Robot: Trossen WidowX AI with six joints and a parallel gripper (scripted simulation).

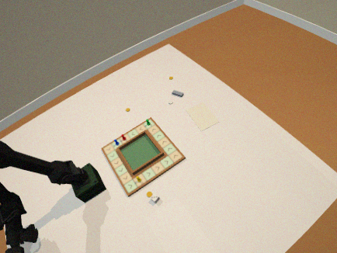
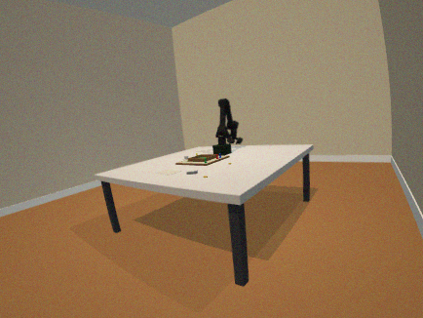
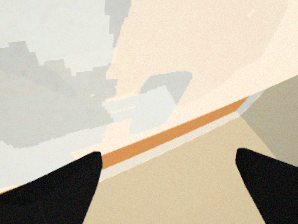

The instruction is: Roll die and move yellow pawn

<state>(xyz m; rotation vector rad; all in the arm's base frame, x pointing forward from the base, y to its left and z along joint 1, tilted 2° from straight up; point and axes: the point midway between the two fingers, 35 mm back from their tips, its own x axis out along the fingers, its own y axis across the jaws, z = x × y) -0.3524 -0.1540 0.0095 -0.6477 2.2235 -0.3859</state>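
The die (image 1: 154, 199), a small white cube, lies on the table just outside the board's lower edge; its pips are too small to read. The tray (image 1: 140, 153) is the green-floored, wooden-walled recess in the middle of the board (image 1: 167, 162) and is empty. The yellow pawn (image 1: 139, 179) stands on the board's lower edge, on the square beside the bottom corner square. My gripper (image 3: 168, 152) is open with nothing between its fingers. It is raised on the far side of the arm's base, well away from the die and the board.
Blue (image 1: 116, 143), red (image 1: 123, 137) and green (image 1: 147, 123) pawns stand along the board's upper-left edge. An orange disc (image 1: 149, 194) lies beside the die. Two more discs, a grey block (image 1: 178, 93) and a pale sheet (image 1: 203, 116) lie beyond the board. The arm's base (image 1: 89, 184) is left of it.
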